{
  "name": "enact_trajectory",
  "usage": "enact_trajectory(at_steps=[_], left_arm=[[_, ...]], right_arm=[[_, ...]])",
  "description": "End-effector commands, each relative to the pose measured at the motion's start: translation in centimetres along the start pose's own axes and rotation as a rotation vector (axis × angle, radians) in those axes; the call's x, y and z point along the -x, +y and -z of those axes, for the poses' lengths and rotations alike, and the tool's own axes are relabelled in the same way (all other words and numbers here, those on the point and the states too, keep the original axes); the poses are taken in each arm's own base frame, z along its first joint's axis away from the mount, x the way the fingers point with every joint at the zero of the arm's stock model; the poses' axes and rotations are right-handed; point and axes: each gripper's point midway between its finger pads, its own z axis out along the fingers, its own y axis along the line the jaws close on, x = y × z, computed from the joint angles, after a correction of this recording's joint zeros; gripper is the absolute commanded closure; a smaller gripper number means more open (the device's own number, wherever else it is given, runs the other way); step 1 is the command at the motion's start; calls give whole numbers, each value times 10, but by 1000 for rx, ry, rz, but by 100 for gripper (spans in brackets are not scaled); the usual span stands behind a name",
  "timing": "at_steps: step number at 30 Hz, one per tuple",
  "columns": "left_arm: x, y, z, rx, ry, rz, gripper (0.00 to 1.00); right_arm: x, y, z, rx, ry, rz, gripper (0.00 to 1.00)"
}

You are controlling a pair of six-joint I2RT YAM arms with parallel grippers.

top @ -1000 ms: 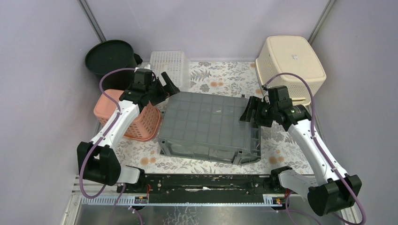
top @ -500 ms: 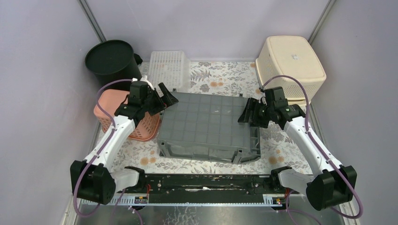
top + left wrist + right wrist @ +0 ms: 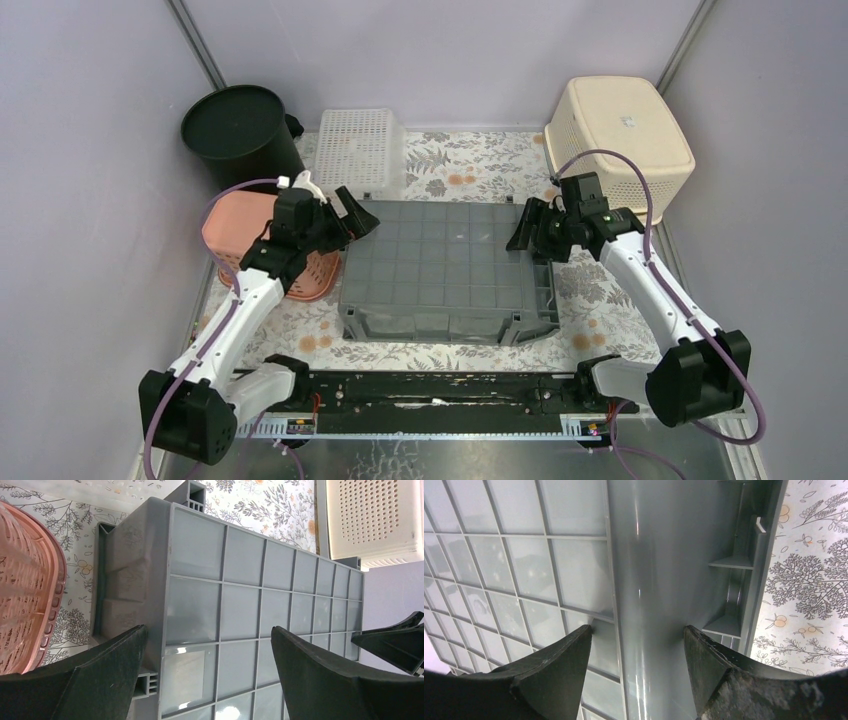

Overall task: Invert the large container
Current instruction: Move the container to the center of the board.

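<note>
Two neighbours crowd the large container point(image 3: 440, 265): pink basket point(image 3: 225, 222), cream bin point(image 3: 620, 135).

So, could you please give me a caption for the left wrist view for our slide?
Open left gripper poised over the gridded base of the overturned grey container, pink basket alongside.

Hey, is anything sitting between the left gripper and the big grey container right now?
Nothing visible does. The left gripper is open over the grey container at its left edge; the pink basket stands beside that edge, not between them.
</note>
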Motion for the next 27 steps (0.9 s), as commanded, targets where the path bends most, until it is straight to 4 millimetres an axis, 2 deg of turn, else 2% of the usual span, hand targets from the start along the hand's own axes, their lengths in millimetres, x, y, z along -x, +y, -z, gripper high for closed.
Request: enact_trajectory(at_steps=[1, 17, 21, 27], left_arm=[[-37, -27, 5, -109, 134, 31, 0], [-65, -61, 11, -163, 178, -6, 0], [-72, -70, 15, -179, 188, -13, 0], [-78, -81, 23, -194, 198, -23, 0]], right_arm=[[23, 31, -4, 111, -38, 26, 28], [58, 60, -14, 191, -62, 26, 28], [64, 71, -19, 235, -51, 14, 30], [72, 76, -27, 252, -45, 13, 29]])
